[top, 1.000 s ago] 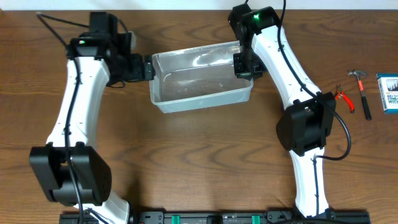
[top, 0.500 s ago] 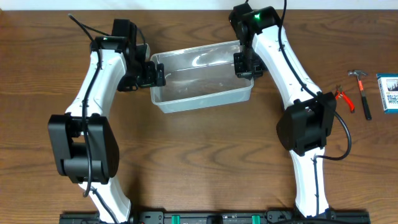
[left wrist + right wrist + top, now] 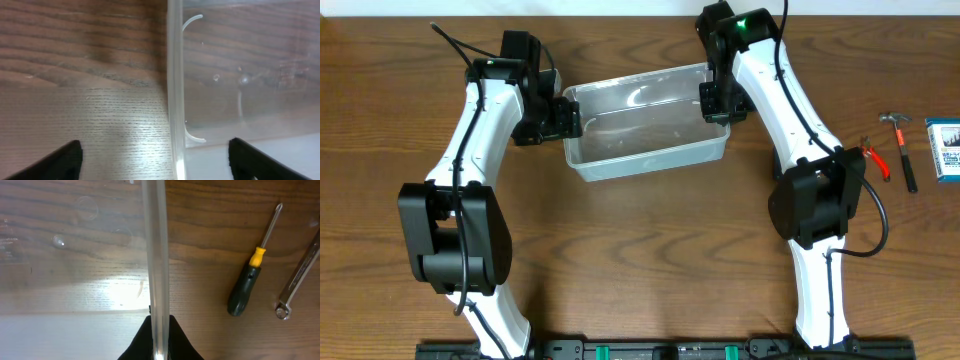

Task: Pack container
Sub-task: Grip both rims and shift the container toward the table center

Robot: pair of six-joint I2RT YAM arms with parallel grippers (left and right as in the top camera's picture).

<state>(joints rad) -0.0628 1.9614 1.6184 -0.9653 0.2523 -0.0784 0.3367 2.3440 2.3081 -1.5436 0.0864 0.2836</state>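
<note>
Tabletop wood-grained; container, hammer, pliers, small box on it

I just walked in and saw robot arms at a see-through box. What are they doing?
The right arm has its jaws pinched shut on the right rim of a clear plastic container. The left arm has its jaws open, one on each side of the left rim, not gripping. The container looks empty. A hammer, red-handled pliers, a screwdriver and a wrench lie on the table outside it.
</note>
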